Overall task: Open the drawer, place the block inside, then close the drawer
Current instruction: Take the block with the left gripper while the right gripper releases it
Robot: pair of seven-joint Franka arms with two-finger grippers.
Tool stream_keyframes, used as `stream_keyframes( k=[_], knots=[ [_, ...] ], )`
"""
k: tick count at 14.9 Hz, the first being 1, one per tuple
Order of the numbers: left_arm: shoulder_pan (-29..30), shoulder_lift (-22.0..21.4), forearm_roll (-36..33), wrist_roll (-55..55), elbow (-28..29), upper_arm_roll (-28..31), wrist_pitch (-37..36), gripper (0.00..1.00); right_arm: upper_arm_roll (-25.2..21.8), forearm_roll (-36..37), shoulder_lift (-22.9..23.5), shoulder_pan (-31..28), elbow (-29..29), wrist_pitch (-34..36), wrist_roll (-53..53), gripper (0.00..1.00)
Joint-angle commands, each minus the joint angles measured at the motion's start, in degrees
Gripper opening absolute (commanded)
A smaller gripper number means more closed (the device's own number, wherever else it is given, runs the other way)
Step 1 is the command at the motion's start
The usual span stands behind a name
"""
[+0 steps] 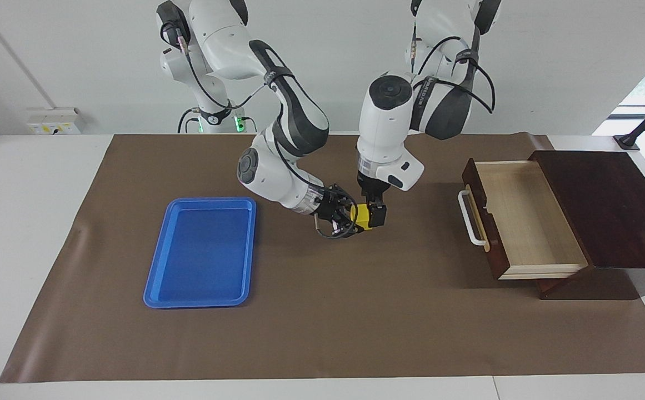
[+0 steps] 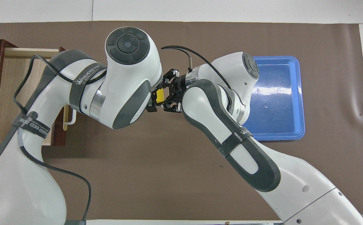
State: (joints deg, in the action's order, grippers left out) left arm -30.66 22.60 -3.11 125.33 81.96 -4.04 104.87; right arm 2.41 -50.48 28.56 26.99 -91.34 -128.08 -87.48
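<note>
Facing view, right gripper: it comes in low and sideways over the middle of the brown mat, fingers clamped on the block, which is up off the mat.
Facing view, left gripper: pointing straight down, fingers spread wide, standing at the block's free end; whether they touch it I cannot tell.
Facing view, drawer: pulled out of its dark box at the left arm's end of the table, pale wood floor bare, white handle facing the two grippers.
Facing view, open room: bare mat lies between the fingers and the handle, and plenty more on the side away from the robots.
Facing view, blue tray: flat on the mat toward the right arm's end, well apart from the fingers.
Overhead view, block: just a yellow sliver shows between the two wrists.
Overhead view, right gripper: black links splayed around that sliver.
Overhead view, left gripper: mostly hidden under its own white wrist; finger spread not readable here.
Overhead view, in the way: the left forearm crosses above the drawer front.
Overhead view, blue tray: partly covered by the right arm.
Overhead view, edges: the mat runs wide on every side of the fingers.
</note>
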Motion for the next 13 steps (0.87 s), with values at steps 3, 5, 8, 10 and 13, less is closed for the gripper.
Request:
stream_keyframes(
  k=[3,5,8,10,13],
  knots=[
    [-0.37,-0.63,0.03,0.97,2.58,0.87,0.16,1.00,-0.21,1.52,0.62,0.08,1.25,1.08,-2.00,0.00],
    [0.16,-1.42,0.03,1.06,4.60,0.96,0.33,1.00,-0.21,1.52,0.62,0.08,1.25,0.99,-1.82,0.00],
    [0.16,-1.69,0.03,1.58,5.49,0.96,0.60,1.00,-0.21,1.61,0.62,0.08,1.16,0.99,-1.82,0.00],
    [0.08,-1.95,0.03,2.73,6.02,0.96,0.86,1.00,-0.21,1.61,0.62,0.08,1.07,0.90,-1.82,0.00],
    [-0.10,-2.12,0.03,4.22,6.28,0.96,1.39,1.00,-0.21,1.61,0.62,0.08,0.81,0.46,-1.73,0.00]
  ],
)
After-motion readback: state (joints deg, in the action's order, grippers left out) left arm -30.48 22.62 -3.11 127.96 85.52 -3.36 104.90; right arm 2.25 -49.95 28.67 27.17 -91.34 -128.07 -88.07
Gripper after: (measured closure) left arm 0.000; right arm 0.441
